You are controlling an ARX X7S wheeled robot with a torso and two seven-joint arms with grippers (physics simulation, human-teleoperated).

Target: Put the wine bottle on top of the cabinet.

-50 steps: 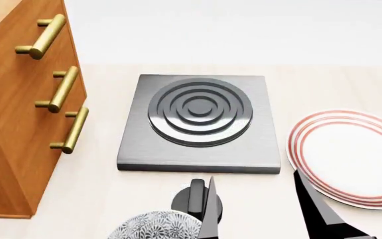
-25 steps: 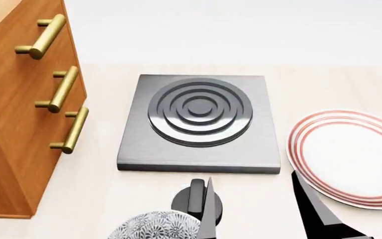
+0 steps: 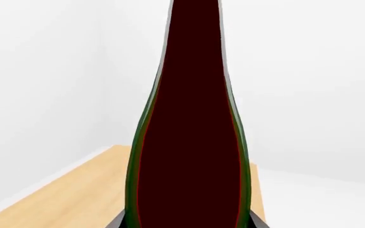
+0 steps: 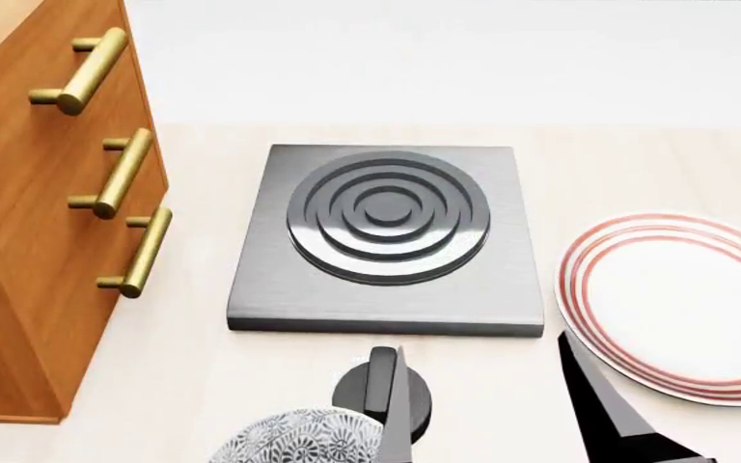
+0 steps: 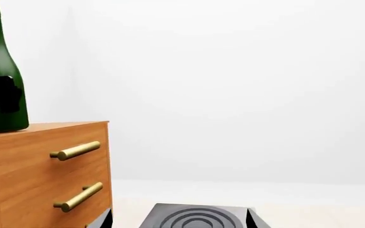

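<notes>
My left gripper [image 5: 4, 93] is clamped around the wine bottle [image 5: 2, 76], a dark shape across its lower body; the bottle stands upright on the top of the cabinet [image 5: 43, 166], its base on the wood; it is dark green glass with a slim neck and tan cork. My left wrist view shows only the glass close up, nearly black with green edges, over the pale wood top. My right gripper [image 4: 486, 410] hangs open over the table [image 4: 190, 386], beside the grey stove plate [image 4: 388, 236]; only the head view shows the red-ringed plate [image 4: 679, 304] and patterned bowl [image 4: 300, 439].
</notes>
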